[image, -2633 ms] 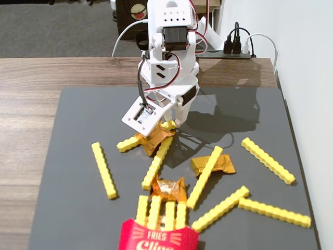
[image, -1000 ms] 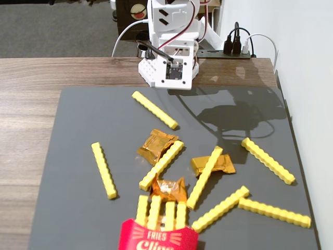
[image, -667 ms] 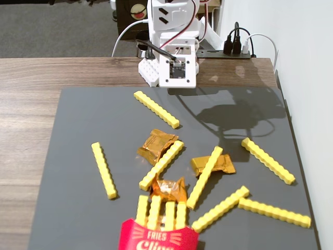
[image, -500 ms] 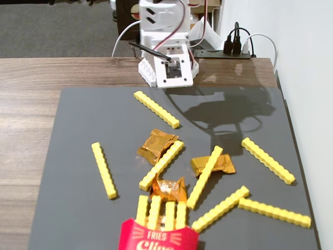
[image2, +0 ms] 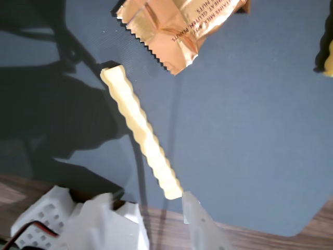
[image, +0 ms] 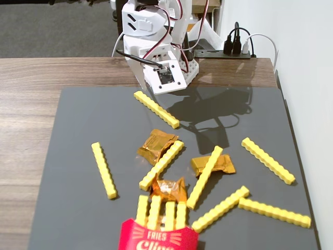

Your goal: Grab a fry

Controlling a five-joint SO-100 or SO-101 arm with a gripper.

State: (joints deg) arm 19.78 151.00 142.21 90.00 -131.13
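Fry (image: 156, 109) (image2: 140, 133) nearest the arm: lies flat and diagonal near the far edge of the grey mat (image: 78, 130), probably just scattered there like the rest, wavy ridges along both long edges.

Covers most of the wooden table (image: 31, 78), that mat, with bare grey on both sides of this strip, so plenty of room to come down.

Hangs over the fry's far end, the gripper (image2: 156, 229), jaws spread and empty (blurred in the wrist view, yet a gap shows between them). Looks lined up to straddle that tip, though a grasp nearer the middle would likely hold steadier.

Sits apart past the other end, a gold foil wrapper (image2: 177, 26), clear of the closing path. Mat edge close behind the gripper.
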